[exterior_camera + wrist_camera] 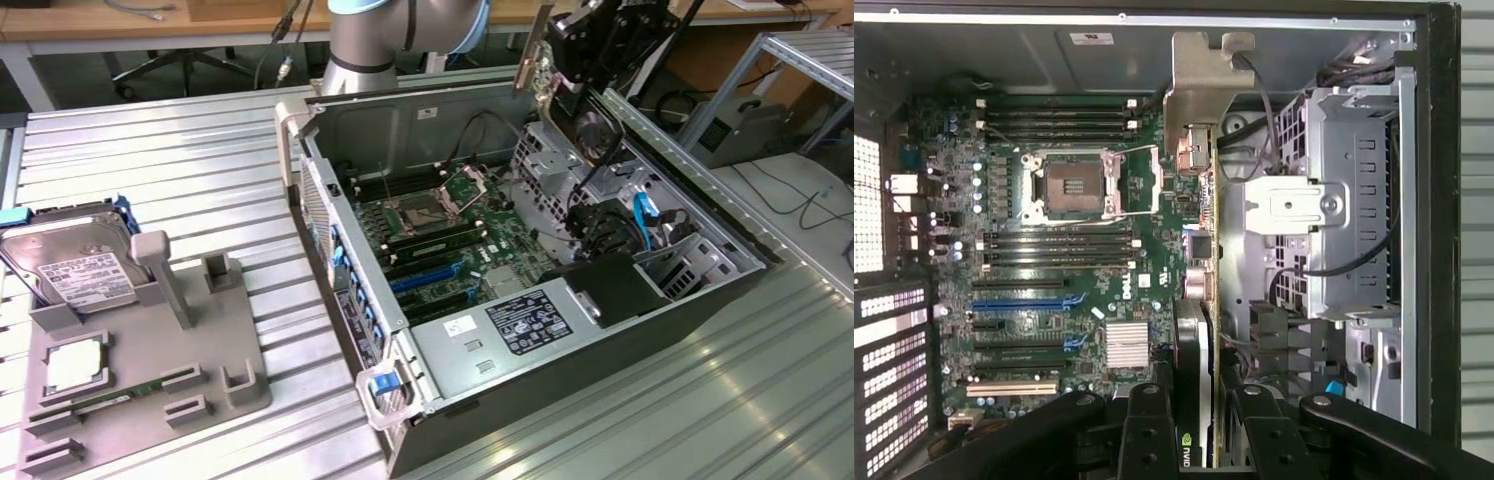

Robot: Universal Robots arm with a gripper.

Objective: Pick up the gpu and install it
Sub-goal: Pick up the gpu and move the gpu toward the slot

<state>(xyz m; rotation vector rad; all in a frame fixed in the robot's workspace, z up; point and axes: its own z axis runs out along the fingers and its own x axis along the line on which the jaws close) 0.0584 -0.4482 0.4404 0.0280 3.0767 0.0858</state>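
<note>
A black robot gripper clamps the flat sides of a thin dark gpu card with a silver end bracket over an open computer case. The card looks stiff, light and fragile.

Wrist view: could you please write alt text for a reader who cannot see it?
The hand grips the gpu, seen edge-on with its silver bracket at one end, above the open computer case. Below lie the green motherboard with its processor socket, and a metal drive cage.

A robotics lab: open computer case on a ribbed metal table, wooden workbench behind.
</note>
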